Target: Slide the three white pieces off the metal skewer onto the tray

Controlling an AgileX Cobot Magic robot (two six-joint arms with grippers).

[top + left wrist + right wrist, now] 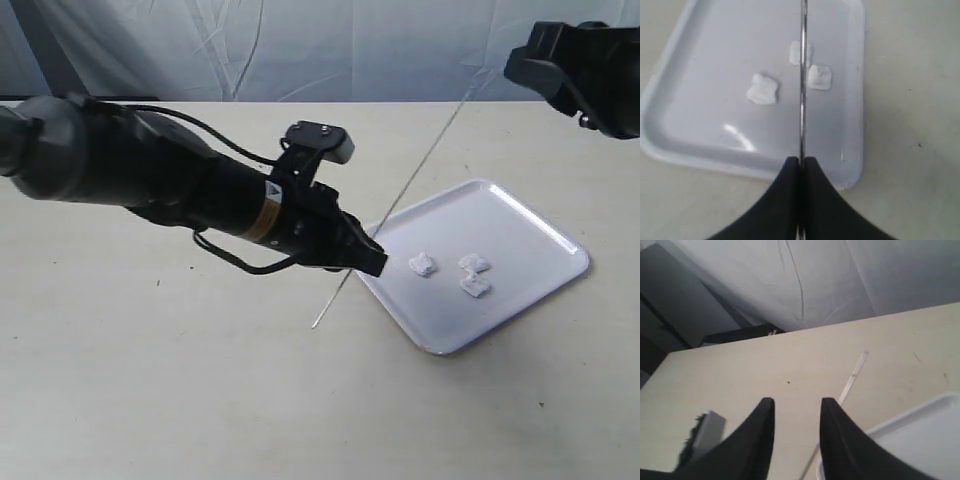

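Three white pieces point(422, 264) point(473, 263) point(475, 288) lie loose on the white tray point(510, 215), near its middle. My left gripper point(372, 258) hovers at the tray's left corner, shut on the thin metal skewer point(420, 165), which slants up and away over the table with a bare shaft. In the left wrist view the skewer point(802, 100) runs from the shut gripper point(802, 161) across the tray point(700, 100), above the pieces point(762, 89) point(819, 77) point(796, 52). My right gripper point(796, 405) is open and holds nothing, raised at the far right point(575, 60), apart from the skewer point(852, 377).
The tray sits turned diamond-wise on a pale wooden table point(150, 380), right of centre. A white cloth backdrop point(300, 40) hangs behind the table's far edge. The left arm point(130, 170) stretches across the table's left half.
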